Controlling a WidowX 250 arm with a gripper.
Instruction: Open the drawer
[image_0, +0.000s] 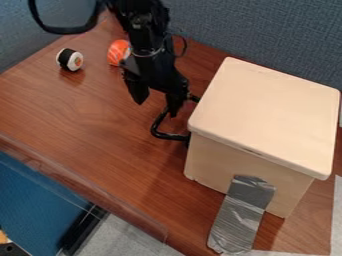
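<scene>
"Where does the drawer handle (156, 132) lie from the gripper (156, 108)?"

"Just below it, on the left side of the wooden box (267, 112), which stands by the back edge of the table (80, 115). The drawer should sit behind that handle."

"And the gripper?"

"Wide, with nothing held. One finger (139, 92) hangs on the outer side; the other (175, 102) is at the handle's bar, its tip toward the box. Whether it touches, nobody can tell from here."

"How does the bar run?"

"Along the box's left side, across the likely pull. With the inner finger hooked behind it, the arm would draw toward the table's left edge, square to the bar. Pulled askew, the drawer could bind or the finger slip off."
</scene>
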